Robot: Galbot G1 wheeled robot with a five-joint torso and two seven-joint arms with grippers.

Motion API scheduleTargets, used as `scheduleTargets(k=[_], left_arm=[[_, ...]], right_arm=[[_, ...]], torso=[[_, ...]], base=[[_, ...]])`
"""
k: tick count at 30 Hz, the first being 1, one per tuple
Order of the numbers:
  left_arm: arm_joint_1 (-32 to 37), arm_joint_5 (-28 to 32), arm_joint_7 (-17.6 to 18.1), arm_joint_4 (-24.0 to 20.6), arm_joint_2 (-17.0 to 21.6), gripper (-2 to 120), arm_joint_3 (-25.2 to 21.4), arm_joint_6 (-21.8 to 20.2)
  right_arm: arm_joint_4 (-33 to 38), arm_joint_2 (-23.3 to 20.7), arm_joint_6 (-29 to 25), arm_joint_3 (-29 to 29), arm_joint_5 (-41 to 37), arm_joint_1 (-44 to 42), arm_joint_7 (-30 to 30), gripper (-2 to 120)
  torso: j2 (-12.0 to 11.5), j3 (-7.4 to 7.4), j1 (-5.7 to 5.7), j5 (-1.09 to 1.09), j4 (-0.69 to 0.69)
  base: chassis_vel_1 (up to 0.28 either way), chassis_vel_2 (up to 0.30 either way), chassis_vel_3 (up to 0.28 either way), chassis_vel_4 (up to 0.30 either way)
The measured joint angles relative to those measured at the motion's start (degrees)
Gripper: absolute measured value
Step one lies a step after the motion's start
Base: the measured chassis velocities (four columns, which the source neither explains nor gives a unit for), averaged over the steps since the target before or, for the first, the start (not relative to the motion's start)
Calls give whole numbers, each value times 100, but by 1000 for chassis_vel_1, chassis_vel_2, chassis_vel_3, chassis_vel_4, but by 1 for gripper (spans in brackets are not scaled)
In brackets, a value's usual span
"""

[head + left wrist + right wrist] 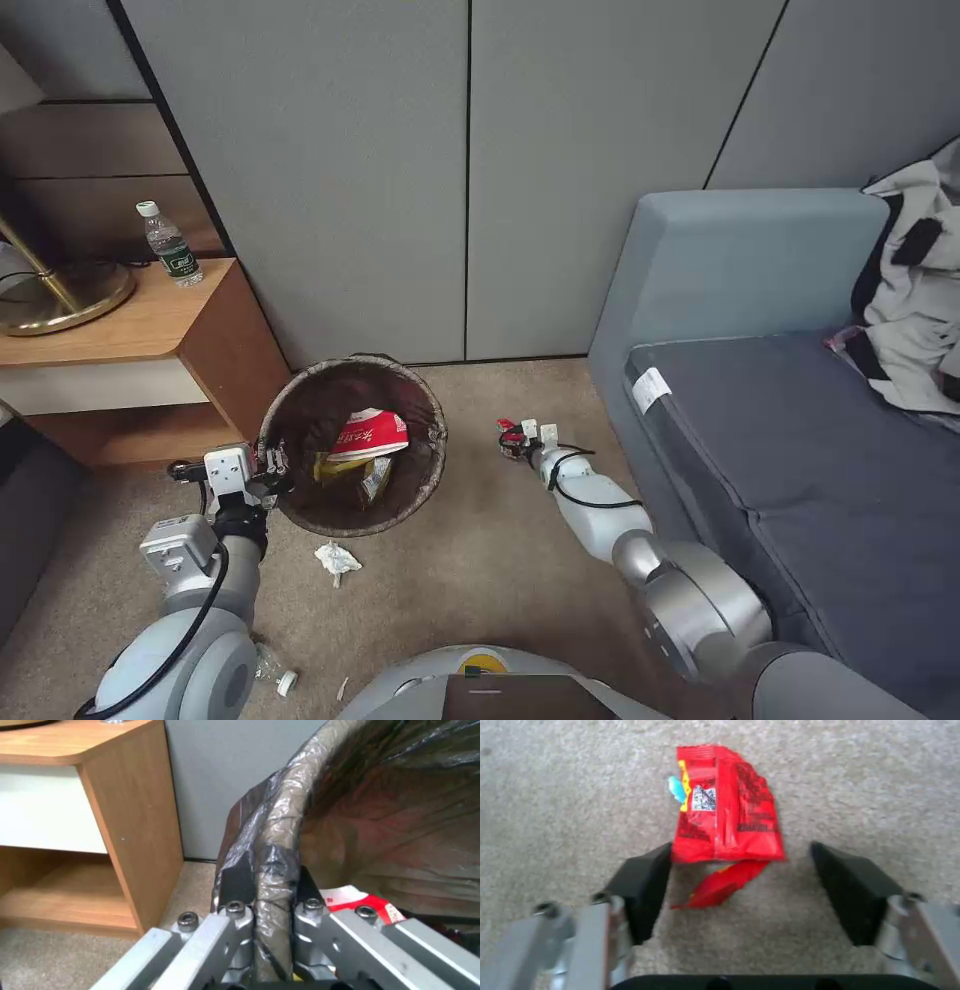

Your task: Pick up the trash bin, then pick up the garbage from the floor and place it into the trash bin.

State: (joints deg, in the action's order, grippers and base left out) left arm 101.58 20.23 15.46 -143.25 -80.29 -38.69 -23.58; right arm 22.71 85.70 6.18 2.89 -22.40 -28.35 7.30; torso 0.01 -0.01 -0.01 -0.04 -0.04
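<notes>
The trash bin [352, 447] had already been taken in hand: its bag-covered rim [272, 870] was pinched between the closed fingers of the left tool [272, 470], on the side of the bin nearest the wooden cabinet [180, 340]. Whether the bin was lifted clear of the carpet [470, 560] could not be told. Some garbage was seen lying inside the bin: a red-and-white wrapper [370, 433] and, beside it, yellow wrappers [345, 468].

The right tool [735, 888] was held low over the carpet between the bin and the sofa [800, 430], its fingers [640, 888] spread to either side of a red snack wrapper [725, 810]. One finger was at the wrapper's edge, the other stood apart from it; nothing was gripped yet.

Further garbage was left on the floor: a crumpled white tissue [337, 560] just beside the bin, on its near side, and what seemed to be a clear bottle with a white cap [275, 675] farther from the bin, by the left arm. A green-labelled bottle [170, 243] stood on the cabinet top, well apart from the bin.

The task was judged to be roughly midway, with the red wrapper being picked and at least two pieces still to be collected.
</notes>
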Motion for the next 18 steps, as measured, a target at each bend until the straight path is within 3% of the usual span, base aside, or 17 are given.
scheduleTargets(k=[5, 7, 8, 11, 18], left_arm=[[-1, -1, -5, 0, 6, 3, 9, 4], [-1, -1, -5, 0, 7, 3, 9, 4], [-1, -2, -5, 0, 8, 3, 10, 5], [-1, -3, -7, 0, 9, 3, 12, 7], [-14, -13, -13, 0, 6, 3, 28, 15]], right_arm=[[-9, -2, 6, 1, -1, -19, -1, 46], [-9, -3, 8, 2, -1, -21, -2, 45], [-8, -4, 12, 1, 2, -27, -3, 37], [-4, -4, 16, -1, 3, -34, -4, 30], [54, -5, 14, -27, 110, -85, -7, 0]], torso=[[0, 0, 0, 2, 2], [0, 0, 0, 2, 3], [0, 0, 0, 2, 2], [0, 1, 0, 4, 3], [0, 1, 0, 7, 6]], base=[[0, 0, 0, 0], [0, 0, 0, 0], [0, 0, 0, 0], [0, 0, 0, 0], [0, 0, 0, 0]])
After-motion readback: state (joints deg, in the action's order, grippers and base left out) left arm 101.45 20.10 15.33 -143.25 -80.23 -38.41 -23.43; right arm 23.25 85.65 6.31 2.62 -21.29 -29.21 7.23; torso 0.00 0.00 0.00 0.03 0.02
